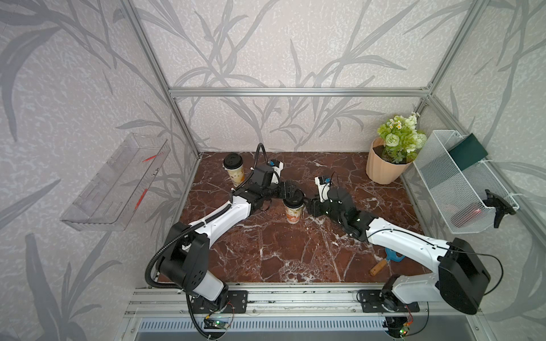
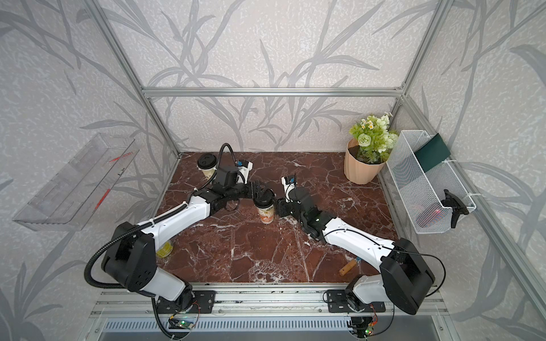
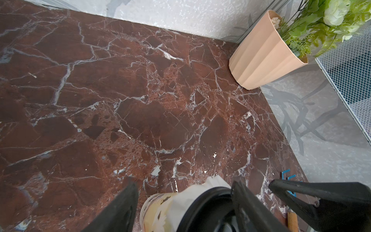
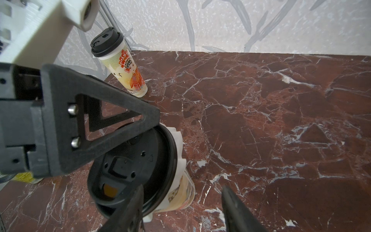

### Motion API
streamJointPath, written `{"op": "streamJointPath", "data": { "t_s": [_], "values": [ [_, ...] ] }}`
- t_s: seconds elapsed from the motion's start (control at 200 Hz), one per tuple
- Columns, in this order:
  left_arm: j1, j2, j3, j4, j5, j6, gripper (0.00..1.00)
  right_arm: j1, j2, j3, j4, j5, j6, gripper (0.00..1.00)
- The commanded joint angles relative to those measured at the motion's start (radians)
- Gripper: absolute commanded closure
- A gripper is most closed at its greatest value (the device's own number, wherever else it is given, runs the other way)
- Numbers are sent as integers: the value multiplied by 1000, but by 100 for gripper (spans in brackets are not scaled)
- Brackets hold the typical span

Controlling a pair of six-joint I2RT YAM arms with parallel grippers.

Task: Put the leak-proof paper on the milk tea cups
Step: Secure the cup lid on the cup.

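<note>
Jaws of left gripper (image 3: 183, 186) stand well apart, straddling round black plastic lid (image 3: 206, 209); clear gap beside one finger, so nothing clamped. Jaws of right gripper (image 4: 182, 187) likewise parted and empty, one finger just beside lid rim. Lid sits on tall tapered white paper cup with orange print (image 1: 293, 214), mid-table between both arms. Thin whitish leak-proof paper (image 4: 178, 138) is trapped under lid, crimped fringe sticking out past rim. Farther off, second printed cup (image 4: 128, 72), black-lidded, stands upright near back wall; paper under its lid cannot be made out. Risk, my judgement: fingers this close could catch rim or fringe on pulling away, lifting lid or tipping narrow-based cup on red-brown marble tabletop (image 1: 266, 251). Bunched fringe suggests uneven seal.
</note>
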Motion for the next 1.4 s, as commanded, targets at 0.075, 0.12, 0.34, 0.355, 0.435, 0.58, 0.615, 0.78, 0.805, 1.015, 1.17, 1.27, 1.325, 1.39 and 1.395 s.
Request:
{"op": "streamJointPath", "data": {
  "t_s": [0.075,0.12,0.34,0.355,0.435,0.58,0.615,0.78,0.805,1.015,1.17,1.27,1.325,1.39,1.395],
  "values": [
    [4,20,22,-101,-1,26,25,3,-5,16,9,14,1,36],
    [4,22,26,-97,0,27,25,3,-7,16,10,14,1,36],
    [3,35,55,-101,5,33,23,2,-11,14,4,20,-2,35],
    [4,37,58,-101,5,33,23,2,-11,14,4,22,-2,35],
    [4,43,62,-104,11,35,23,2,-13,13,7,22,-2,35],
    [4,53,33,-94,11,38,26,1,-11,23,4,21,-2,35],
    [4,54,19,-90,13,38,27,1,-11,29,4,21,-2,35],
    [4,47,-68,-26,11,25,29,0,-4,57,22,25,1,35],
    [4,45,-79,-16,11,23,29,0,1,60,24,24,2,35],
    [4,43,-133,17,23,17,31,0,64,69,54,54,17,37],
    [4,42,-149,33,33,14,31,2,108,24,79,105,34,46],
    [6,33,-141,31,43,15,31,13,113,-44,110,142,68,50],
    [7,25,-133,26,48,19,31,35,118,-67,105,178,77,52],
    [7,22,-123,21,48,22,31,73,141,-62,50,244,86,52],
    [7,22,-123,21,47,22,31,75,142,-61,45,249,88,52]
  ]
}}
